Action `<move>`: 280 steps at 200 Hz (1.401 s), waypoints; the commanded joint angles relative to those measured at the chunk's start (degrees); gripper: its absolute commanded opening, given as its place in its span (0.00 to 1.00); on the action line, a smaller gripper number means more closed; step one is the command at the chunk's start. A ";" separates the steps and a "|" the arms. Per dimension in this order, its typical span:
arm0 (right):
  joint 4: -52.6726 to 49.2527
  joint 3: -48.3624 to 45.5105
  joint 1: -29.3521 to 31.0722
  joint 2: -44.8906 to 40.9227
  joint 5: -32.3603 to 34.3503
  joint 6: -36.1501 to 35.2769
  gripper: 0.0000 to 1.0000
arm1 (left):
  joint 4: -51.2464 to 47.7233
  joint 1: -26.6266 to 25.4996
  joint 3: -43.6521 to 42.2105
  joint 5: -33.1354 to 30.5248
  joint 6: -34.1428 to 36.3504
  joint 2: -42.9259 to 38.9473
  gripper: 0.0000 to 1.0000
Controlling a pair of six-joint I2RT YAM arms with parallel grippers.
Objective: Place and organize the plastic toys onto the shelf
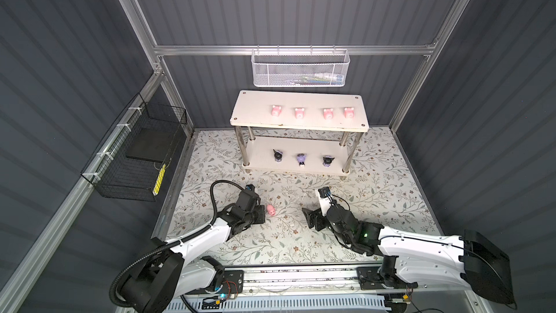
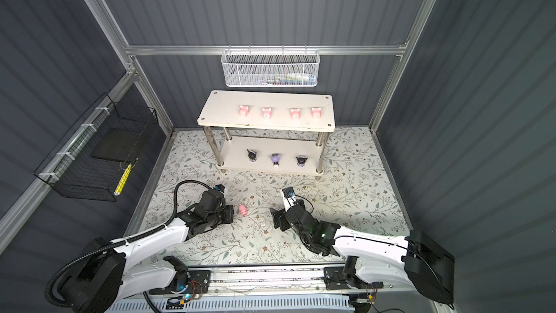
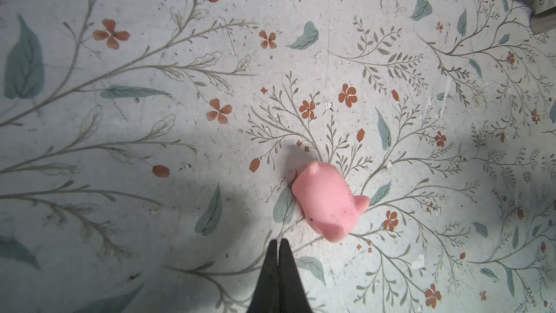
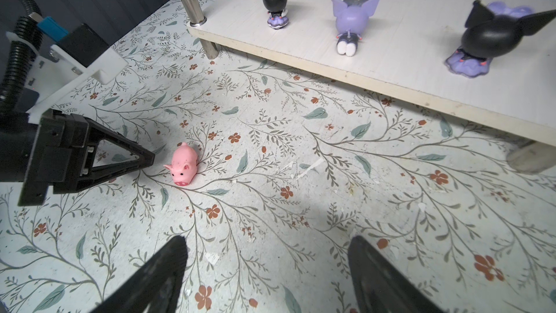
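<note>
Since the left gripper (image 3: 278, 241) has its jaws pressed together, tips just short of the loose pink pig (image 3: 328, 203), it has to open before any pick. In a top view the pig lies on the floral mat (image 1: 391, 206) at that gripper's 2 o'clock. The right gripper (image 4: 267, 243) hangs at the pig's 3 o'clock, jaws wide, holding nothing.

Suggest: open, straddle the body flanks, avoid the ears, close gently.

The shelf (image 1: 255, 109) is at 12 o'clock with four pigs (image 1: 300, 113) on top and three purple figures (image 1: 301, 159) below. The top tier's 9 o'clock end looks free.
</note>
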 commanded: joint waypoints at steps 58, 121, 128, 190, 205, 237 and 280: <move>-2.92 3.99 -0.12 3.65 -7.40 -1.25 0.86 | 1.52 2.30 7.38 2.91 3.88 7.33 0.07; -3.59 9.37 0.40 12.93 -18.23 -2.49 0.88 | 3.89 4.59 12.69 4.57 5.28 15.23 0.29; -3.59 10.02 0.52 14.06 -18.78 -2.64 0.88 | 4.15 4.69 12.91 5.36 5.28 15.90 0.28; -5.64 18.10 1.98 24.90 -18.84 -5.19 0.89 | 5.72 4.68 11.71 8.77 4.66 18.08 0.24; -5.78 19.38 1.85 26.43 -18.55 -5.47 0.89 | 5.52 4.68 11.38 9.25 4.80 18.16 0.24; -5.97 19.77 1.91 26.96 -17.95 -5.27 0.89 | 4.35 4.71 10.15 9.69 5.10 17.59 0.24; -5.34 18.37 1.30 25.45 -17.04 -4.03 0.89 | 2.54 4.68 7.21 9.49 5.00 14.54 0.23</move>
